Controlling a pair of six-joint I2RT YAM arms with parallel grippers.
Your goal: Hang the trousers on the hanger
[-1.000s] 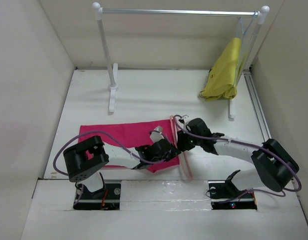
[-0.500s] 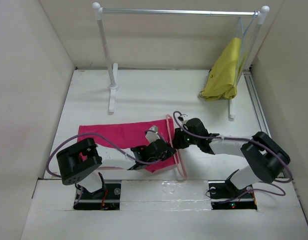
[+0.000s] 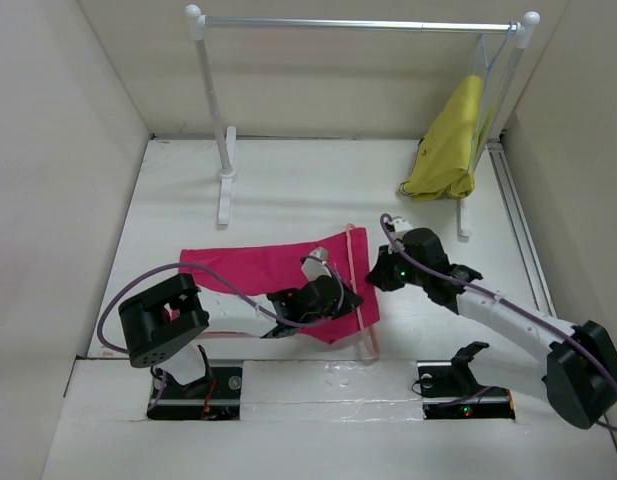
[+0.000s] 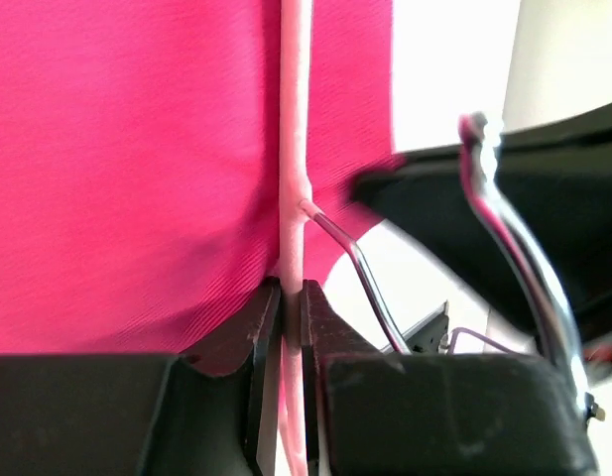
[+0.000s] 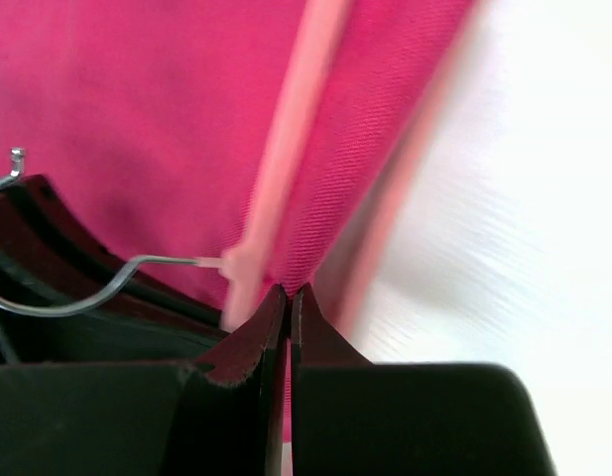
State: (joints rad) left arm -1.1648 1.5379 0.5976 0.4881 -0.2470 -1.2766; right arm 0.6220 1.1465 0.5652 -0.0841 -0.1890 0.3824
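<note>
Left jaws nearly closed, pinching the hanger (image 4: 294, 149) bar against the trousers (image 4: 127, 149). Right jaws pressed together, nipping the trousers' edge just beside the hanger.

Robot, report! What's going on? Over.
Left pincer shut on hanger. Right pincer shut on trousers. Hanger bar lies across trousers. Yellow cloth far off, on rack.

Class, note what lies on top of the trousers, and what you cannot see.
The hanger lies across the trousers, clamped by the left gripper. The right gripper pinches the cloth edge. Whatever is under the cloth is hidden.
</note>
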